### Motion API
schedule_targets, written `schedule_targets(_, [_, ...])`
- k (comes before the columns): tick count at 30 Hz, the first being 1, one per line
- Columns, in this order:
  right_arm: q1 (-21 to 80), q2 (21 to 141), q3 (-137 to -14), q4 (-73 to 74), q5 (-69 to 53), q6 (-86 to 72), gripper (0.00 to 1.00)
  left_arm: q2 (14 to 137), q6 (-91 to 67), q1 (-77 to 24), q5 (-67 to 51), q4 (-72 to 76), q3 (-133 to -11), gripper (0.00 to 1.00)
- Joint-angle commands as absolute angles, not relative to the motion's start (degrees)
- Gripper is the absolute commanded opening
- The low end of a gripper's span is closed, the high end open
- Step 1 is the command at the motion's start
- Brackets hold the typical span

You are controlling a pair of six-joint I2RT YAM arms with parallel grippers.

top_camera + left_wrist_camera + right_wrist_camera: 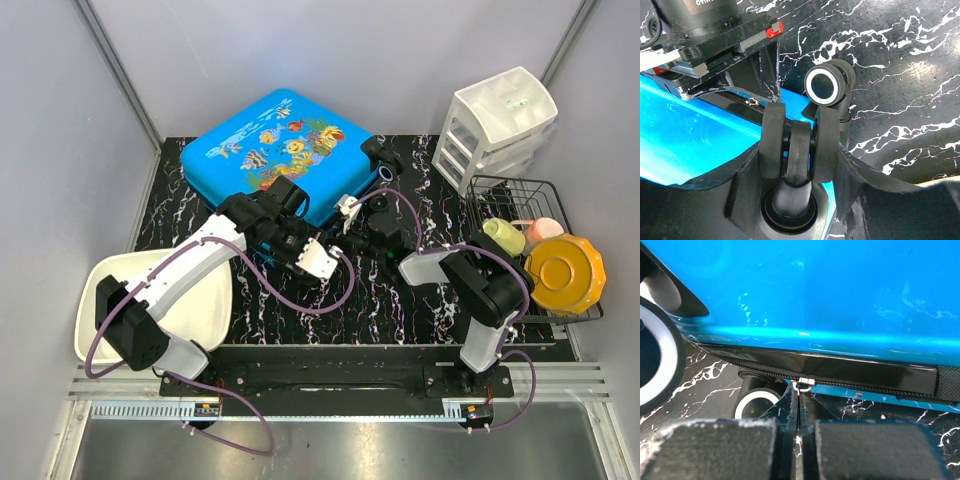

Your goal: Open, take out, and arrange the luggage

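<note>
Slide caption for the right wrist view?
Right pincer pinching the zipper pull on the closed blue luggage.

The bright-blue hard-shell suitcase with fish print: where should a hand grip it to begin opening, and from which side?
Grip the small silver zipper pull on the black zipper band along the suitcase's side edge. Come from the near, table-level side, one finger each side: the tab is thin, flat and hangs outward there.

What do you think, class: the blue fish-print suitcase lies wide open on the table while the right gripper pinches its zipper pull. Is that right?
No. The suitcase is closed, not open: the top external view shows its printed lid down, and the right wrist view shows both shells together. The right gripper does pinch the zipper pull.
</note>
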State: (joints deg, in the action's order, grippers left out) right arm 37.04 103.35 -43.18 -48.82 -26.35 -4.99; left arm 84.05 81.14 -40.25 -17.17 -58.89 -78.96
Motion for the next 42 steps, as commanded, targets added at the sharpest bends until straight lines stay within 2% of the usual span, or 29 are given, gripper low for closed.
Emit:
schedule_targets(1, [38.5,99.2,-43.9,-48.2,-23.7,-2.7,0.00,83.8,82.5,-40.3,-19.0,-61.1,-76.9,0.30])
schedule_targets(3, [38.2,98.0,-43.6,-46.0,-19.3,-0.6,0.00,83.9,81.9,-40.2,-18.7,-62.2,-76.8,0.21])
schedule_targets(4, [37.5,97.6,-43.4,-45.2,-17.7,-0.3,0.00,83.8,81.7,-40.3,-18.6,-62.6,-76.6,0.11])
schedule_targets(6, [36.5,96.0,-43.2,-43.0,-12.4,2.5,0.00,83.8,80.3,-40.3,-18.6,-63.2,-76.3,0.00])
schedule_targets(10, [28.1,96.3,-44.8,-40.4,-8.3,6.8,0.00,82.9,80.1,-39.6,-18.8,-64.8,-74.8,0.00])
schedule_targets(13, [18.0,100.4,-50.0,-38.3,-10.5,6.7,0.00,83.0,79.7,-38.3,-19.7,-66.0,-74.6,0.00])
schedule_targets(14, [14.3,101.6,-52.1,-37.3,-16.1,3.7,0.00,83.1,79.5,-38.1,-19.9,-66.3,-74.8,0.00])
schedule_targets(16, [14.2,104.3,-58.2,-32.1,-16.5,5.0,0.00,83.1,79.5,-37.5,-20.0,-66.9,-74.8,0.00])
schedule_targets(20, [14.2,105.9,-59.9,-32.2,-16.5,5.8,0.00,82.6,79.5,-37.1,-20.0,-67.5,-74.6,0.00])
schedule_targets(30, [13.6,100.2,-53.1,-37.3,-24.4,8.4,0.00,79.2,79.8,-36.1,-18.6,-69.6,-70.1,0.00])
schedule_targets(38, [13.2,94.4,-50.3,-34.4,-18.9,9.3,0.00,74.5,81.6,-30.9,-15.5,-72.9,-67.2,0.00])
schedule_targets(42, [8.5,94.9,-49.6,-36.5,-19.6,10.3,0.00,74.0,82.1,-28.7,-14.4,-72.9,-67.2,0.00])
